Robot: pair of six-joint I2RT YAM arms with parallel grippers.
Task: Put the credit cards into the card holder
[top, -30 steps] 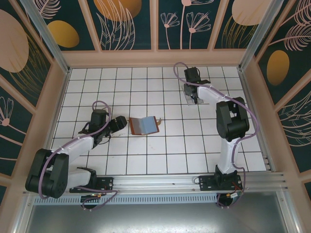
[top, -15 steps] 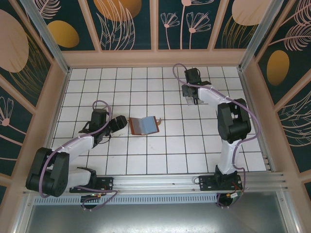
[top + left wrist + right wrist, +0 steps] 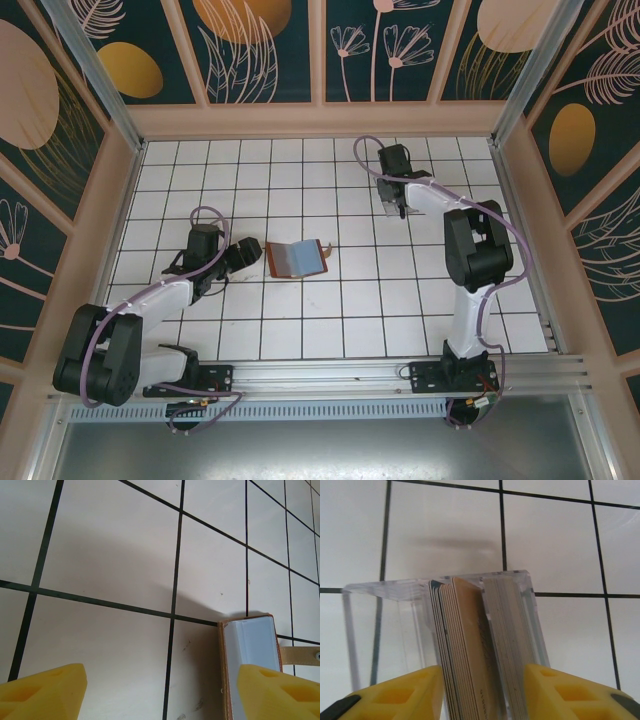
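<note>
On the left, the left pincer (image 3: 247, 254) hangs low over the white-tiled desk (image 3: 300, 330) with its yellow fingers spread wide and nothing between them. Just to its right lies the card holder (image 3: 297, 258), open and face up near the middle of the desk: reddish-brown leather round a blue-grey lining, with a small strap tab sticking out on its far right side. The left arm is plainly the nearer one to it. Well apart from it, further right and further back, the right pincer (image 3: 482, 697) is down over a clear box (image 3: 380, 595) in which the credit cards (image 3: 472, 645) stand on edge, packed in a stack. Their long top edges run straight away from the wrist, so the fingers flank the stack across its thickness, one on each side. They sit close against it, but whether they are pinching any card I cannot tell. The cards show thin tan and grey edges, with a gap parting a right-hand bundle from the rest. The carry to the holder would, by my reckoning, run leftward and toward the arms' bases.
</note>
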